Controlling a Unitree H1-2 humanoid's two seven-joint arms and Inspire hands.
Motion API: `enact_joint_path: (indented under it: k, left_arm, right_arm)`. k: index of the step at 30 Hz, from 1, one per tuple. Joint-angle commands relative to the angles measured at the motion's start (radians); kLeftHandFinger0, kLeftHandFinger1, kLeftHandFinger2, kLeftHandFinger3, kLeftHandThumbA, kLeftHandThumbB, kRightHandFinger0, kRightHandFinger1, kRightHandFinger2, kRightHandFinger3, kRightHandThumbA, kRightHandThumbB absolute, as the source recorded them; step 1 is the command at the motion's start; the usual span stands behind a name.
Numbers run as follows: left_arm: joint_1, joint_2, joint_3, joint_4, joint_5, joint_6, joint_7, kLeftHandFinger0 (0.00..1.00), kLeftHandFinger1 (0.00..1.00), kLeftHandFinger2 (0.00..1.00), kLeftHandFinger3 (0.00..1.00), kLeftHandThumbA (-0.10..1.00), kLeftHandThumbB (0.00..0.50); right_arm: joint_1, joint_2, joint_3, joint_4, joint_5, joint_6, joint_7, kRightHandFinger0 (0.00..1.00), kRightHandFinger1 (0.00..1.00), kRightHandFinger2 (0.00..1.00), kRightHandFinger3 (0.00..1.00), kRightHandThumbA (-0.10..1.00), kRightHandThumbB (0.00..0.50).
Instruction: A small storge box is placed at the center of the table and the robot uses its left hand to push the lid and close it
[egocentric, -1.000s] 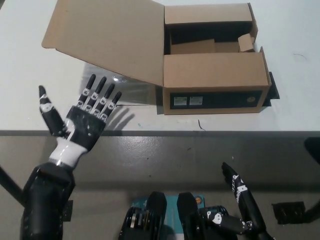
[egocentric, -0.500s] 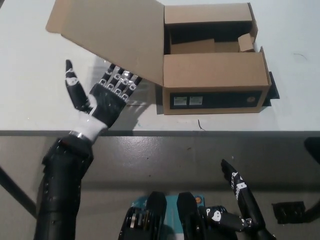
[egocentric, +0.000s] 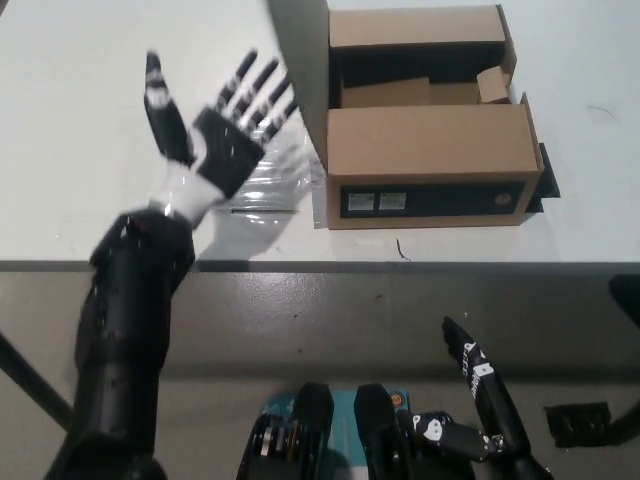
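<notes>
A brown cardboard storage box (egocentric: 430, 150) is seen on a white surface (egocentric: 80, 120), towards its middle and near the front edge. Its lid (egocentric: 298, 70) is raised almost upright along the box's left side. The left hand (egocentric: 215, 140) is held up just beside the lid with its fingers (egocentric: 258, 88) spread apart, nothing gripped. The right hand (egocentric: 480, 400) is seen low, below the surface edge, fingers apart and empty.
</notes>
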Motion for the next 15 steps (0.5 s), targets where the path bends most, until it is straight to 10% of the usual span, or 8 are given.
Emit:
enact_joint_path:
  k: [1, 15]
  left_arm:
    - [-0.12, 0.022, -0.007, -0.015, 0.051, -0.004, 0.017, 1.0, 1.0, 1.0, 1.0, 1.0, 0.407]
    - [-0.207, -0.054, -0.117, 0.033, 0.195, -0.018, 0.025, 1.0, 1.0, 1.0, 1.0, 1.0, 0.376]
  right_arm:
    - [-0.029, 0.001, 0.002, -0.01, 0.006, -0.05, 0.006, 1.0, 1.0, 1.0, 1.0, 1.0, 0.293]
    - [-0.027, 0.0, 0.006, -0.022, 0.01, -0.05, 0.02, 1.0, 1.0, 1.0, 1.0, 1.0, 0.309]
